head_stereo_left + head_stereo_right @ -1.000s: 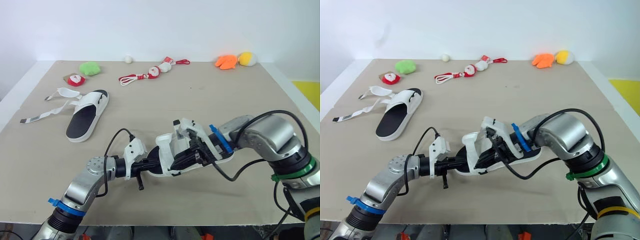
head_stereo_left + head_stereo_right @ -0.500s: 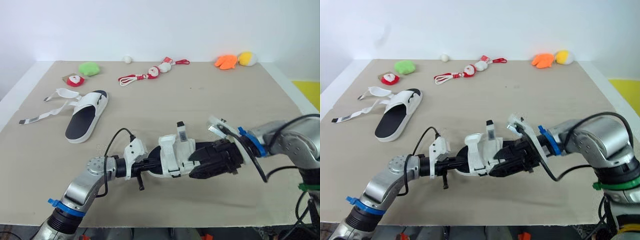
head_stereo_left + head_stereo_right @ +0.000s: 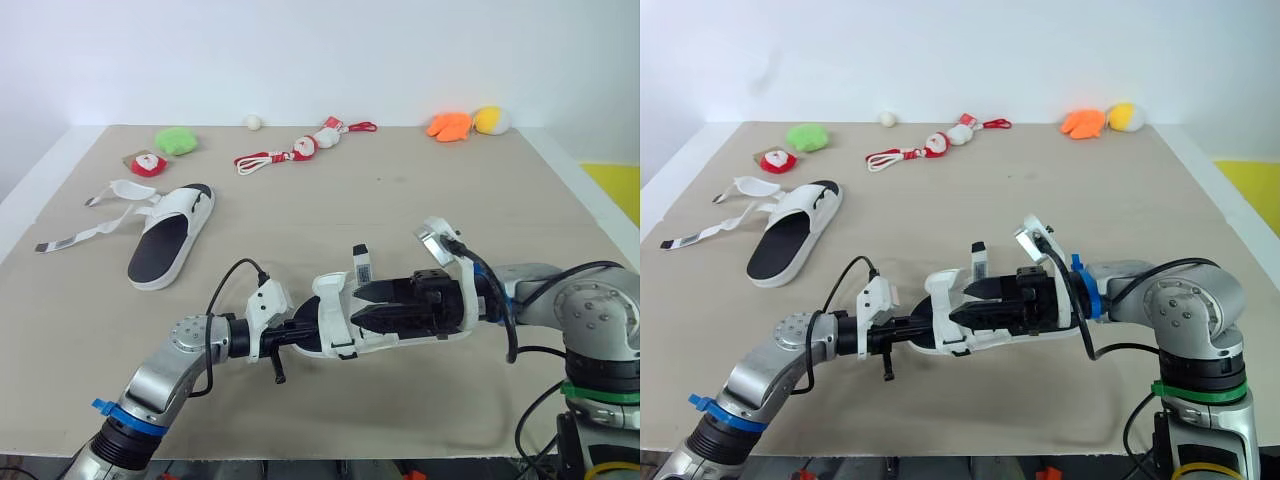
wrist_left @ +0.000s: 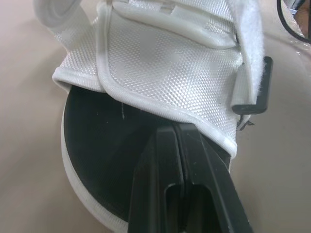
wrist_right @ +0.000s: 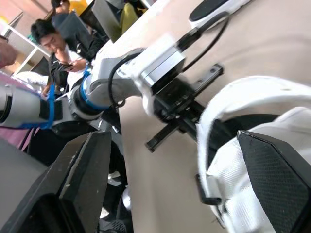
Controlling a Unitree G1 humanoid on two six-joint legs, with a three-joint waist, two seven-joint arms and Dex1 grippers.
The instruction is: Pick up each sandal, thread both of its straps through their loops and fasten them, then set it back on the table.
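Presently the near sandal [image 3: 338, 328] sits at six o'clock on the table [image 3: 400, 200]. At its nine o'clock, the left gripper [image 3: 300, 335] presses its fingers together on the black insole [image 4: 97, 145]. At three o'clock, the right gripper [image 3: 360, 304] spreads wide beside the white strap [image 3: 334, 296].

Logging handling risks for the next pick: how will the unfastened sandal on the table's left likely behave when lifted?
The sandal probably lifts stiffly and light: its thick sole lies flat. Its two loose straps sprawl limply across the table, so they would likely dangle and swing. Lying flat, it seems unlikely to roll.
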